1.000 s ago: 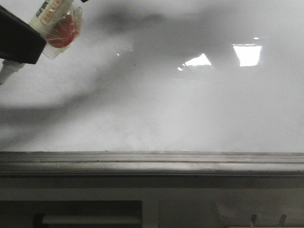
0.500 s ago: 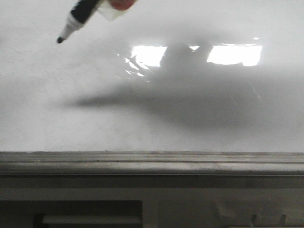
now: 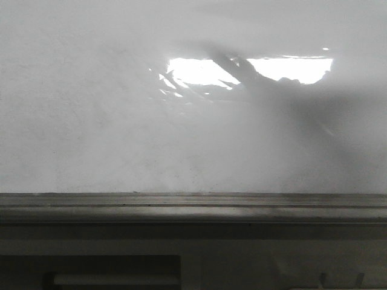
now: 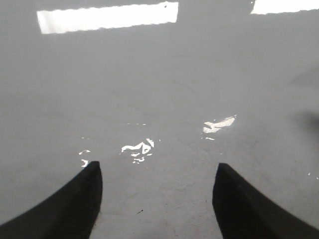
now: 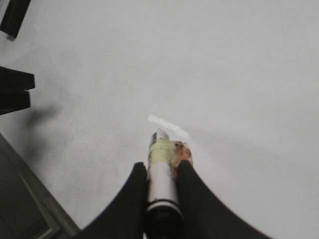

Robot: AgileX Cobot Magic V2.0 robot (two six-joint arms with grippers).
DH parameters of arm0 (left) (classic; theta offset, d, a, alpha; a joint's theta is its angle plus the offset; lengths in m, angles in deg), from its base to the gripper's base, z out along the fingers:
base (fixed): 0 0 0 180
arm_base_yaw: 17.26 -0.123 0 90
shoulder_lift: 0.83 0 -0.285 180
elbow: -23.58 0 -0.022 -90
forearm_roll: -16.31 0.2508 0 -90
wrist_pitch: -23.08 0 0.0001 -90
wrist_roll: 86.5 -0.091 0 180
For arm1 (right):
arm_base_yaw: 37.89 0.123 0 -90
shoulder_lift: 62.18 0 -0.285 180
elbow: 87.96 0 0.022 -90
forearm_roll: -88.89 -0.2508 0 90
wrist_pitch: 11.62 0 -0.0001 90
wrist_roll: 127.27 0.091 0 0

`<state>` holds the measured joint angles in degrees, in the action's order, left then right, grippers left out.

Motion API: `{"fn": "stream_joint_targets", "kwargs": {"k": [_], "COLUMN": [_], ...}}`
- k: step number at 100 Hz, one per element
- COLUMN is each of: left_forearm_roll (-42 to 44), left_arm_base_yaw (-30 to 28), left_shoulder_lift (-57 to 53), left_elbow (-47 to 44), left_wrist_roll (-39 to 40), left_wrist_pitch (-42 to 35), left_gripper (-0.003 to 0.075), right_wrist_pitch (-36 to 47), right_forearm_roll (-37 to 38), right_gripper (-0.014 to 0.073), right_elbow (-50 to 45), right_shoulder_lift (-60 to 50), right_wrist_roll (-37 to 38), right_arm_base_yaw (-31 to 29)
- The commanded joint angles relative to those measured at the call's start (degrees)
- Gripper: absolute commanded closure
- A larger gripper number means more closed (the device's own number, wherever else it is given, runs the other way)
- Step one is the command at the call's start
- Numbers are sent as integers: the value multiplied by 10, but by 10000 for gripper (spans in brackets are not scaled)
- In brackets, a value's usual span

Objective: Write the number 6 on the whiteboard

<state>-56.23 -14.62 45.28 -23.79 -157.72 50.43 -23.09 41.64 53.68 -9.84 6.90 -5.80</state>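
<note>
Right fingers (image 5: 134, 194) clamp a marker (image 5: 162, 186), long axis pointing ahead at the whiteboard (image 3: 91, 121); tip seems off the surface, contact unclear. Left gripper (image 4: 157, 199) spread, empty, facing the board. No number 6 visible yet. Right arm does the writing. Board glossy, smudged, glare patches; plenty of blank space.

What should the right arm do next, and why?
Probably ease the marker tip-first down to the whiteboard to start the upper stroke. The right pincer is shut on the marker, no black stroke shows on the board in any view, and the left pincer hangs open and empty.
</note>
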Motion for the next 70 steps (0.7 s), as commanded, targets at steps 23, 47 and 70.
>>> {"fn": "stream_joint_targets", "kwargs": {"k": [23, 47, 70], "left_forearm_roll": [-28, -28, -28], "left_arm_base_yaw": [-2, -2, -2], "left_shoulder_lift": [-2, -2, -2], "left_elbow": [15, 15, 15], "left_wrist_roll": [4, 4, 4], "left_wrist_pitch": [-13, -13, -13], "left_gripper": [292, 293, 292], "right_wrist_pitch": [108, 22, -65], "right_forearm_roll": [-11, -11, 8], "right_gripper": [638, 638, 638], "right_elbow": [16, 16, 16], "right_shoulder_lift": [61, 111, 107], "right_wrist_roll": [-6, -6, 0], "right_arm_base_yaw": [-1, -1, -19]}}
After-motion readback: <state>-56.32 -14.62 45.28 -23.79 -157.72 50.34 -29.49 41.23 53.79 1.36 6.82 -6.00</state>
